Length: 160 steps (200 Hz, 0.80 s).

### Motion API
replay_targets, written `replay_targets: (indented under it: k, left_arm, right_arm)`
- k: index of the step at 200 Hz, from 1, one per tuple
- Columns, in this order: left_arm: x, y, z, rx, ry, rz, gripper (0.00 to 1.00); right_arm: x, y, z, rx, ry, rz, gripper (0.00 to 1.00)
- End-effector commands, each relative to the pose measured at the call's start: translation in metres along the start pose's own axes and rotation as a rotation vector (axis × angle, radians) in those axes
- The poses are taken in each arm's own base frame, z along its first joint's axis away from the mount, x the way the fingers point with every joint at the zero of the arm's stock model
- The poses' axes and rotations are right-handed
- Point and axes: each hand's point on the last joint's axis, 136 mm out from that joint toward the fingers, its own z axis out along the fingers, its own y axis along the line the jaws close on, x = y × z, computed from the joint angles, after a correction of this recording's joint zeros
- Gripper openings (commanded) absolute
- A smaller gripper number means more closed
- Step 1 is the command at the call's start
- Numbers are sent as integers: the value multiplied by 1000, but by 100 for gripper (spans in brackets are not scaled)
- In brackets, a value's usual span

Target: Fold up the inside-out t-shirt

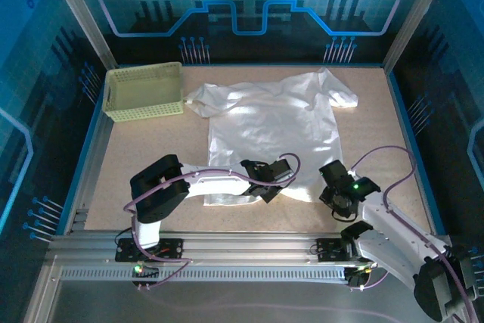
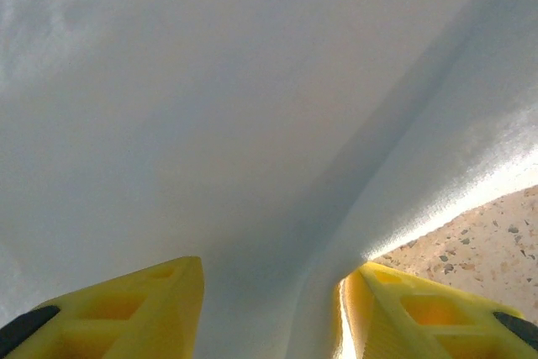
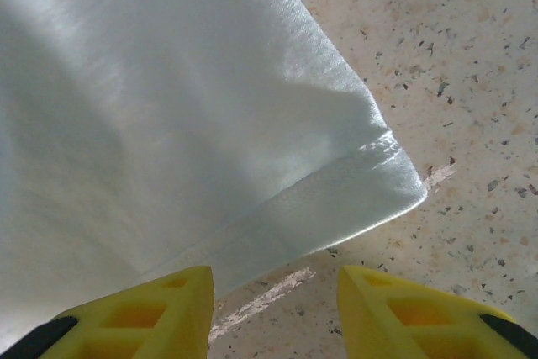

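the t-shirt (image 1: 272,134) lies spread on the table (image 1: 363,149) just right of the basket (image 1: 144,90). one sleeve ends just beside the basket's right end, and the other is bunched up on the side away from the basket. the hem is the edge farthest from the basket's row, nearest the arm bases.

the left gripper (image 2: 277,266) sits partway along that hem, its yellow fingers spread apart and not clamped. a raised ridge of white cloth runs down between them. the right gripper (image 3: 273,273) is at the hem corner (image 3: 395,178) farthest from the basket. its fingers are also released, with the stitched hem just ahead and bare speckled table showing in the gap.

the likeliest trouble, as i judge it, is an uneven grasp:
- if the right fingers close where they are, they may catch only the very edge of the hem, or nothing, because the corner is not yet between them.
- the left fingers could pinch the ridge alone and take one layer instead of both, so the lower layer would stay on the table and the fold would wrinkle.
- if one side lifts and the other slips, the cloth would skew toward the basket.
- the sleeve beside the basket could then catch on its lattice wall and drag it.
- the bunched far sleeve would be folded in as a lump unless it is smoothed.
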Motion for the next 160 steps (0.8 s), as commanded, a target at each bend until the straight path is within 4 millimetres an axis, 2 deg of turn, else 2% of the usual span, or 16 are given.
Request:
replay_targets:
  k: [1, 39, 97, 127, 160]
  left_arm:
    - [-2, 4, -8, 5, -19, -13, 49]
    - [1, 5, -8, 3, -23, -9, 50]
    - [1, 5, -8, 3, -19, -8, 50]
    - [1, 4, -9, 6, -21, -10, 50]
    - [-2, 3, -13, 18, -33, -13, 50]
  right_arm:
    - [-8, -2, 2, 41, -22, 35, 44]
    - [-15, -8, 12, 99, -47, 43, 45]
    - [-36, 2, 13, 30, -140, 27, 42]
    - [-35, 2, 16, 35, -116, 22, 35]
    - [-30, 1, 17, 34, -96, 25, 20]
